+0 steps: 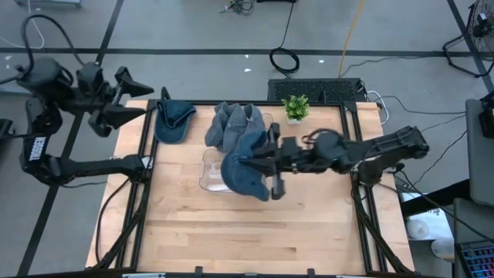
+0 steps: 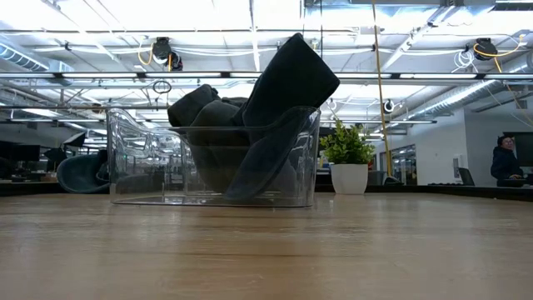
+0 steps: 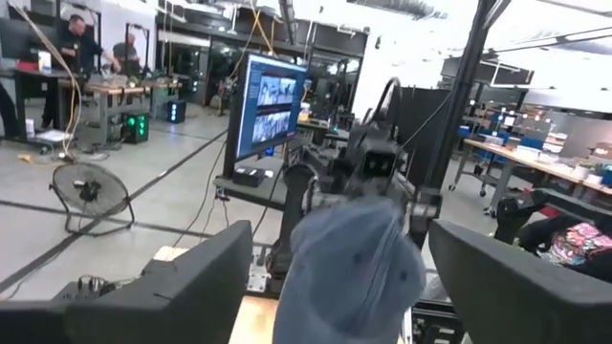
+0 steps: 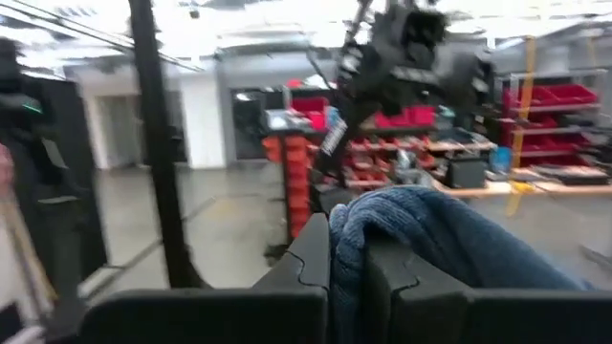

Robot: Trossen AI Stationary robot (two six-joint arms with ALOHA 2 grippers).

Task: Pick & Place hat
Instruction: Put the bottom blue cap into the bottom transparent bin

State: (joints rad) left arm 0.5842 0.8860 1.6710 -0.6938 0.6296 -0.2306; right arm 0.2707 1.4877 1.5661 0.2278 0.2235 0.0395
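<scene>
Hat (image 1: 245, 165) clamped in right pincer (image 1: 266, 164) over clear bin (image 1: 207, 179), left pincer (image 1: 147, 100) apart at table corner

Legible text: very little. High view: white lettering runs lengthwise on the left arm's (image 1: 35, 150) dark lower link, off the table's left edge; letters too small to make out. Left wrist view: a monitor (image 3: 271, 110) in the room behind shows lit picture panels, nothing readable on it. Right wrist view: red bins (image 4: 550, 100) on shelving, no labels legible. Low view: no signs or numbers readable.
</scene>
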